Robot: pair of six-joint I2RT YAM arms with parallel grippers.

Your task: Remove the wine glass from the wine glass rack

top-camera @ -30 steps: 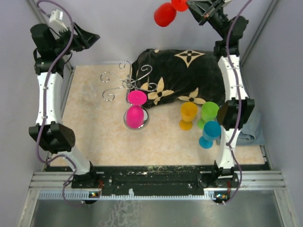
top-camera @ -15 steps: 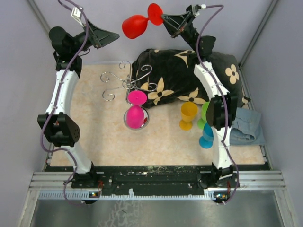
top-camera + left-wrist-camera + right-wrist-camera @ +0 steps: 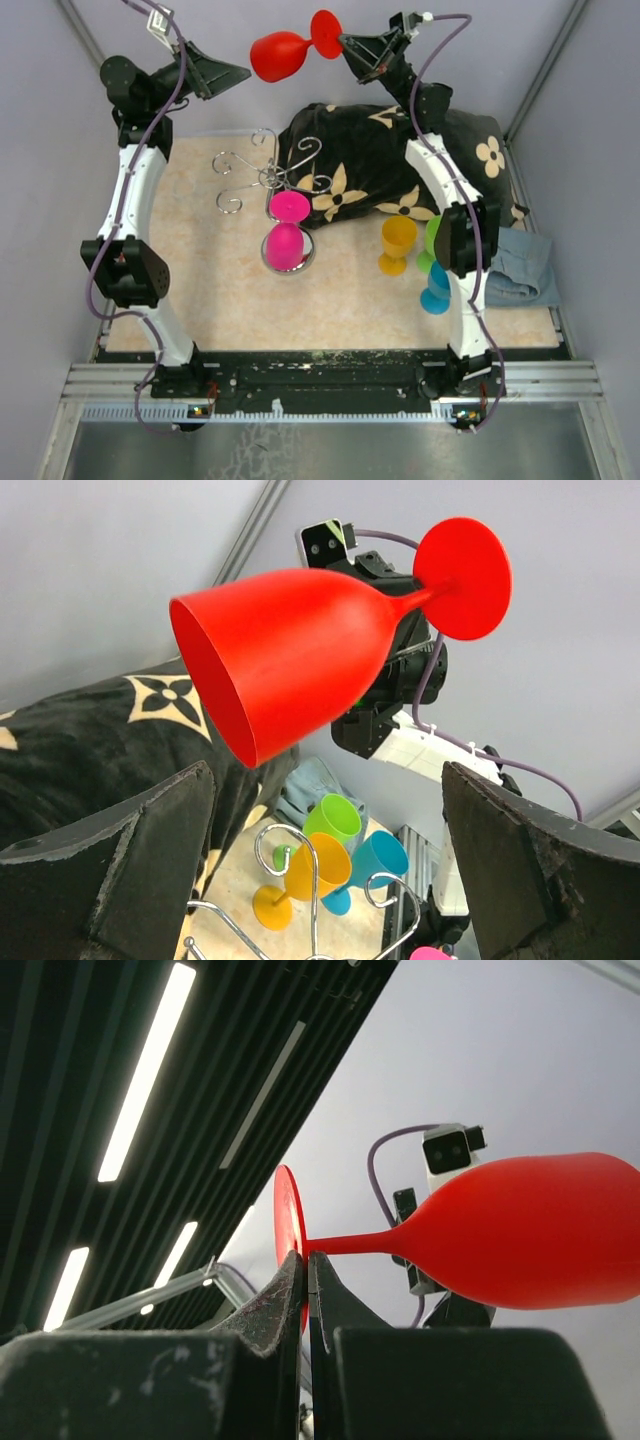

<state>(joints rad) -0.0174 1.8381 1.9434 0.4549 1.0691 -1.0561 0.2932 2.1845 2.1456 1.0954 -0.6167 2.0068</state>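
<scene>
The red wine glass (image 3: 285,55) is carried in the air, clear of the wine glass rack (image 3: 265,175) and high above the far edge of the desk (image 3: 200,290). Its long axis is laid nearly level. The round foot is turned toward the robot's right and the open mouth of the bowl toward its left.

The foot is pinched edge-on by the right tool (image 3: 345,45), whose fingers are pressed together on the thin disc just beside the stem. Nothing else is seen to bear the glass.

The left tool (image 3: 240,73) is spread as wide as it goes and holds nothing. It is aimed along the same line from the opposite side. In the overhead view its tips are seen just beside the rim of the bowl. In the left wrist view the bowl appears above and beyond the two fingers, not yet between them, so no contact can be claimed.

The coming move is judged to turn on this head-on alignment, mouth toward the left tool and foot toward the right. A hand-over is likely intended. For that, the left tool would have to be raised and advanced until the bowl lies between its fingers, before the pinch on the foot is given up.

Lower down, a pink glass (image 3: 287,240) is seen at the rack.
</scene>
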